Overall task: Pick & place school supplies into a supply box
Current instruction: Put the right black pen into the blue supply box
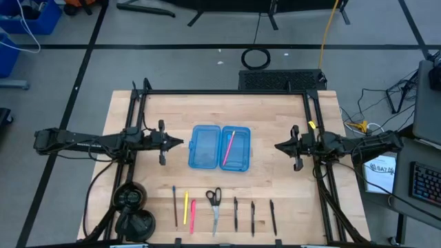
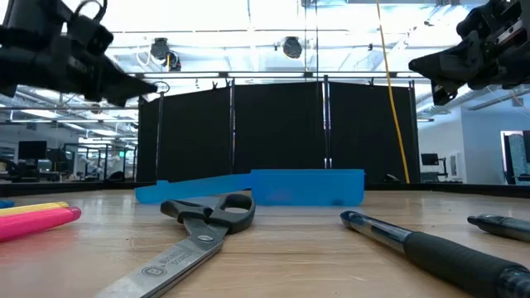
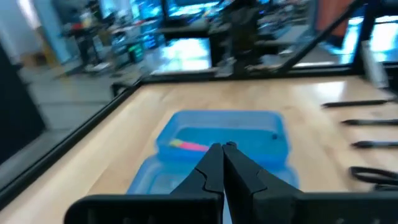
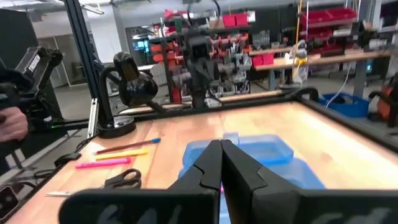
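Two dark arms above a wooden counter (image 1: 275,179), one at each side, both raised off the surface. Left gripper (image 1: 178,142) hovering just beside the left edge of the supply box (image 1: 204,146), fingers (image 3: 211,168) pressed fully together, nothing between them. Right gripper (image 1: 278,146) hovering near the box's right side, a little apart from it, fingers (image 4: 208,165) likewise pressed together and empty. One translucent blue box, lying open at the counter's middle as two rounded halves side by side: left half bare, right half holding one pink pencil (image 1: 228,147) laid at a slant. Seven supplies in a single row along the near edge of the counter, well apart from the box. Counted from the left: one brown pencil with a blue end (image 1: 175,205), one yellow marker (image 1: 185,207), one pink marker (image 1: 193,214), one pair of scissors (image 1: 214,207) with black handles and silver blades, blades pointing toward the near edge, then three black pens (image 1: 253,217) lying roughly parallel. Eight items in all, one of them in the box. In the low view, scissors in the near foreground left of centre, pens to the right, pink and yellow items at the far left, blue box behind them.
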Robot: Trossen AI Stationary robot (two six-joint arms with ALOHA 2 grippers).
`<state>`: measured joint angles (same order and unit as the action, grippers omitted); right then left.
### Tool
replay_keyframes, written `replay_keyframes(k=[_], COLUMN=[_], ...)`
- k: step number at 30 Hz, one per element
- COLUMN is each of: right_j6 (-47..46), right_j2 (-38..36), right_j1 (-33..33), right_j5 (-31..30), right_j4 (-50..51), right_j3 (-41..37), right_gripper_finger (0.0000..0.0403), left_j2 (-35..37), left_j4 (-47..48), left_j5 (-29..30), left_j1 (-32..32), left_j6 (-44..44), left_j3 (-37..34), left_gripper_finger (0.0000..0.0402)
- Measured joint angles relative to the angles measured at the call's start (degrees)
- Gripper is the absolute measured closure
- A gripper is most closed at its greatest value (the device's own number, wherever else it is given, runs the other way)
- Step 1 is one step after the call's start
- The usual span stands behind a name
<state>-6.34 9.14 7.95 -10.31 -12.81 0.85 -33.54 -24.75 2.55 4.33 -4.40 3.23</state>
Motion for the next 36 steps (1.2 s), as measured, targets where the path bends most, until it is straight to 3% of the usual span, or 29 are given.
replay_keyframes(k=[4,8,10,14,18,20,23,26,29,36], right_j6=[1.2,5.8,6.1,3.6,-9.9,-18.8,-29.1,-37.6,-46.2,-77.3], right_j2=[1.3,8.7,15.2,31.3,48.3,56.7,67.7,76.6,83.1,91.6], right_j1=[0.1,2.9,5.0,9.9,13.9,16.0,19.3,23.3,27.4,35.5], right_j5=[0.0,0.5,-2.9,-12.9,-19.8,-18.7,-11.3,-5.3,-4.4,-0.2], right_j4=[-1.6,1.4,3.6,19.3,44.4,56.1,68.1,74.0,75.6,76.1], right_j3=[3.7,14.6,21.4,38.2,57.9,67.3,80.4,90.4,97.0,99.2], right_gripper_finger=[0.0403,0.0403,0.0403,0.0403,0.0403,0.0403,0.0403,0.0403,0.0403,0.0403], left_j2=[-0.2,-0.2,-0.2,-0.2,-0.2,-0.2,-0.2,-0.2,-0.2,-0.2], left_j4=[0.2,0.7,0.9,0.8,0.9,0.9,0.5,0.5,0.5,0.5], left_j5=[6.4,9.7,10.1,10.1,10.0,10.1,10.1,10.1,10.1,10.1], left_j1=[0.3,0.3,0.3,0.3,0.3,0.3,0.3,0.3,0.3,0.3], left_j6=[0.3,0.2,0.3,0.4,0.4,-0.2,-1.3,-1.6,-2.3,-2.4], left_j3=[-1.8,-2.5,-2.5,-2.5,-2.5,-2.5,-2.5,-2.5,-2.5,-2.5], left_gripper_finger=[0.0396,0.0395,0.0395,0.0395,0.0394,0.0394,0.0394,0.0394,0.0394,0.0394])
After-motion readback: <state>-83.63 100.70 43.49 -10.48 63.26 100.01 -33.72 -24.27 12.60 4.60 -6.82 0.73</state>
